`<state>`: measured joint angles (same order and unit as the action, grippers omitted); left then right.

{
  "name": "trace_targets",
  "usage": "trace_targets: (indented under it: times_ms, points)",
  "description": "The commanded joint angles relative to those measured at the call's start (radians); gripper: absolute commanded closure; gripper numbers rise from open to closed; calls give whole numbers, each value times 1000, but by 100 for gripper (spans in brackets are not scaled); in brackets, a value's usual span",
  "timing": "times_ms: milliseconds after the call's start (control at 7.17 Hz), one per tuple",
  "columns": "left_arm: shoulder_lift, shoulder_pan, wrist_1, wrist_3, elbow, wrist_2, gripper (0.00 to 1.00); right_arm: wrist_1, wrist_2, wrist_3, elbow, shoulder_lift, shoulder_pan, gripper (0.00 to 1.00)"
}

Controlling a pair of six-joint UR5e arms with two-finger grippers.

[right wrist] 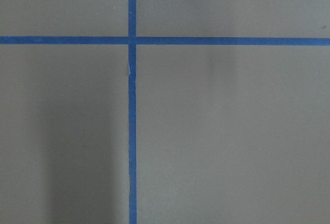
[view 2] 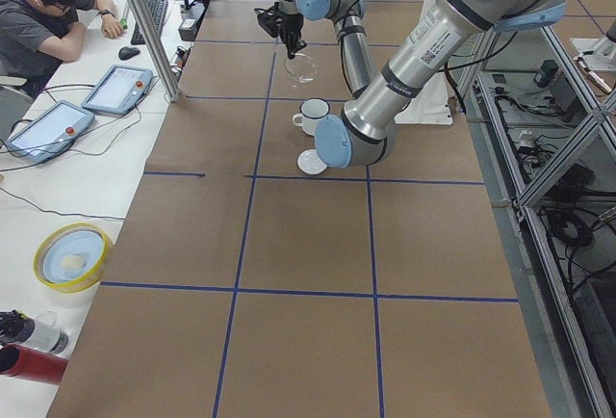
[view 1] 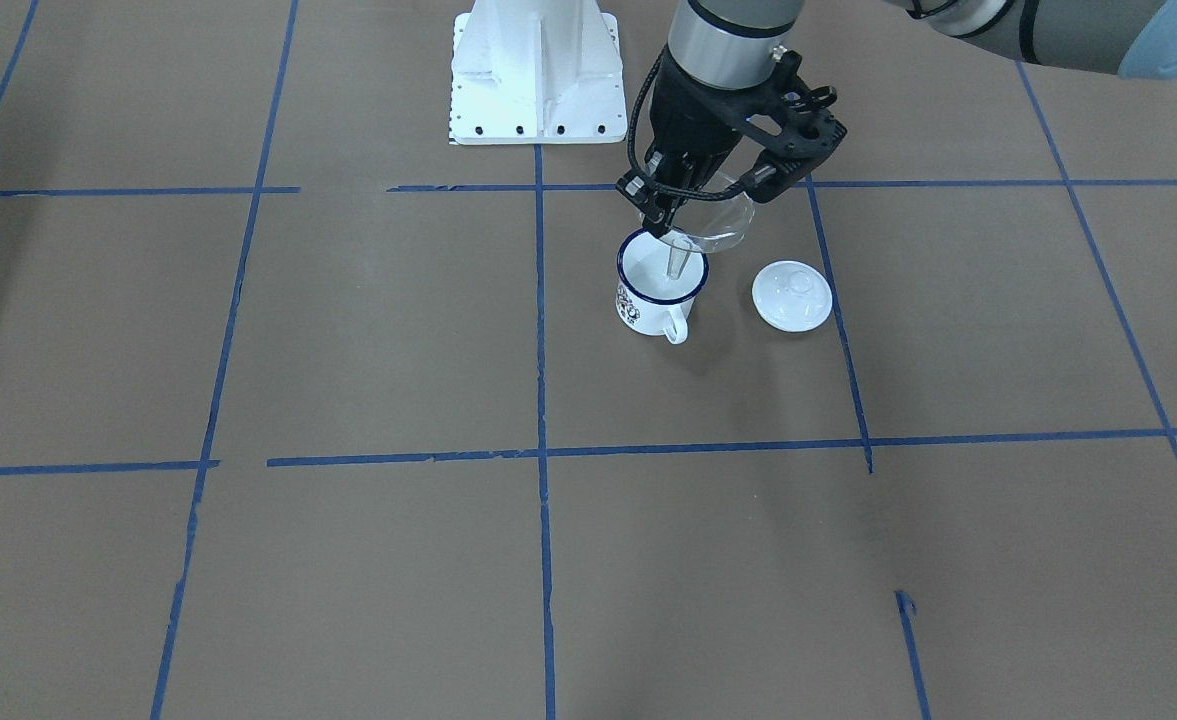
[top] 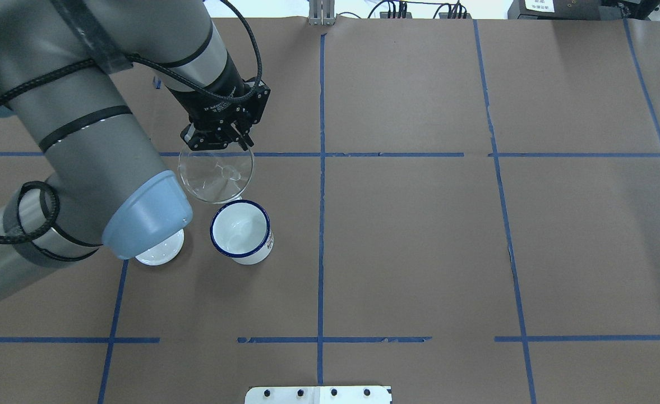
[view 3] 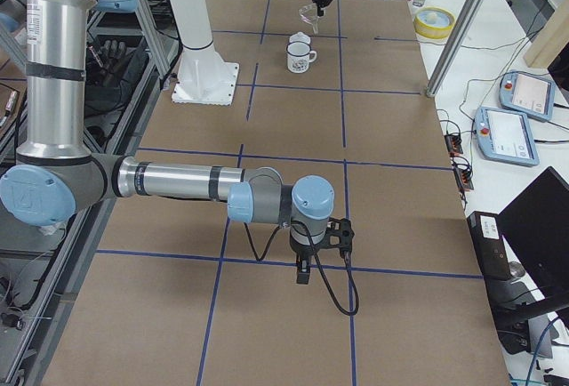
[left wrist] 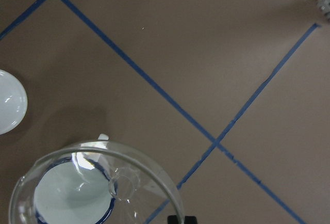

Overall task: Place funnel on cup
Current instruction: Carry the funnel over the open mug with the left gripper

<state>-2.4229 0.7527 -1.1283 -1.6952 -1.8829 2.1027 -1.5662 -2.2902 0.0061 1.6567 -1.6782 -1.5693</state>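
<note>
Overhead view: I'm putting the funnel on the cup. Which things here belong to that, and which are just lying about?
In the job:
- funnel, held by its rim, not yet seated on the cup
- cup, upright and open
- left tool, shut on the funnel

Lying about:
- lid, flat on the table beside the cup, touching nothing

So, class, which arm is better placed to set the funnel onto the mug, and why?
Left. The left gripper grips the clear funnel by its rim, held just above the enamel mug. The right gripper hangs far away from both.
</note>
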Motion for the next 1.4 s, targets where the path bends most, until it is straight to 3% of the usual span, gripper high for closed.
trace_targets:
  times_ms: [0, 419, 1256]
  points:
    - [-57, -30, 76, 98, 123, 10, 100, 0, 0, 0, 0, 0, 0, 0]
    - [2, -107, -11, 120, 133, 7, 100, 0, 0, 0, 0, 0, 0, 0]
    - [47, -153, -134, 120, 206, -3, 100, 0, 0, 0, 0, 0, 0, 0]
